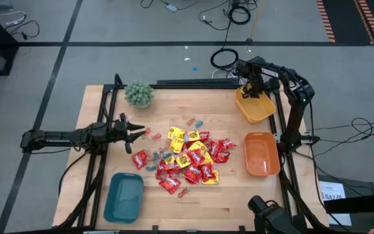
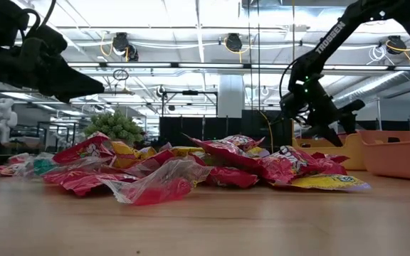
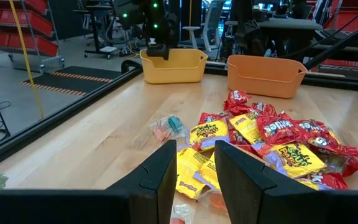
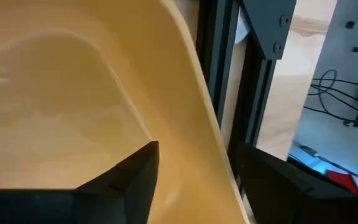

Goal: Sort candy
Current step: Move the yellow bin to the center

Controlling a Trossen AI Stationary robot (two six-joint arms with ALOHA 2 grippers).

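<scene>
Judging by the bins, sorting was barely begun: the candy (image 1: pixel 186 159) lay heaped mid-table just ahead of the left tool (image 1: pixel 137 132), fingers apart w/ nothing held, while the right tool (image 1: pixel 252 86) hung over the yellow bin (image 1: pixel 255 110), fingers spread, empty.

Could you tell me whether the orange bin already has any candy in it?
Empty, as far as shown: from above, the orange bin shows only its bare floor, and the candy lies piled on the table.
</scene>
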